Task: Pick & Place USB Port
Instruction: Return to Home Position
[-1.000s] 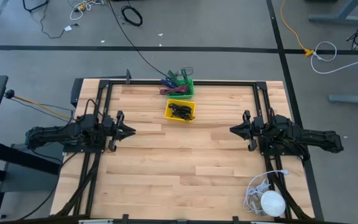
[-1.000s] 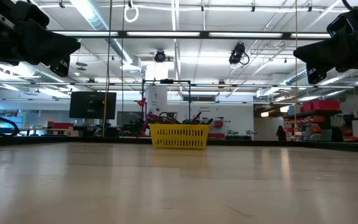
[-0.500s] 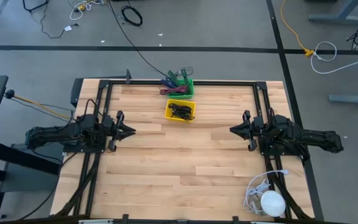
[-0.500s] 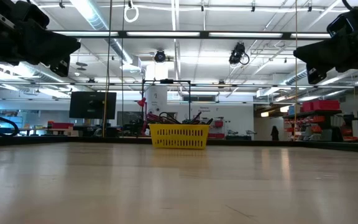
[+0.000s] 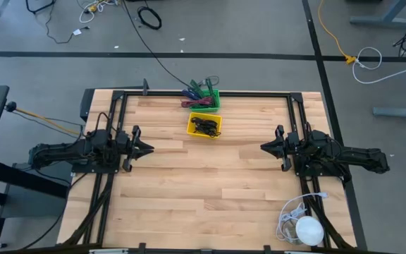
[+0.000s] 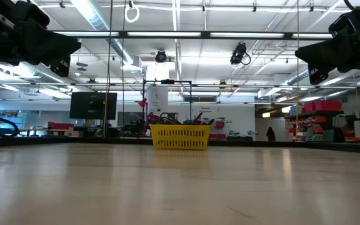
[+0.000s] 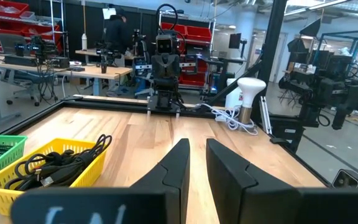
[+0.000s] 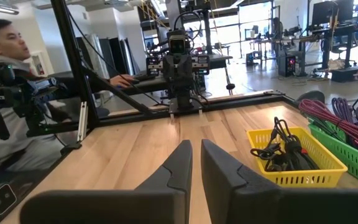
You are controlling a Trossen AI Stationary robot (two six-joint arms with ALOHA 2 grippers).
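The USB cables [image 5: 205, 125] lie unmoved in the yellow basket [image 5: 206, 132] at the worktop's [image 5: 210, 183] far edge. Left gripper [image 5: 149, 148] and right gripper [image 5: 264, 147] stay put, empty, jaws narrowly parted. Beyond the worktop, a distant person has shifted.

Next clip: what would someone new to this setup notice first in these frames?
Probably the yellow basket full of black cables, near the far edge of the wooden table, with a green basket of coloured cables right behind it. Then the two dark arms facing each other across the bare middle, the left gripper and right gripper both hovering with nothing held. A white lamp with a coiled cord sits at the near right corner.
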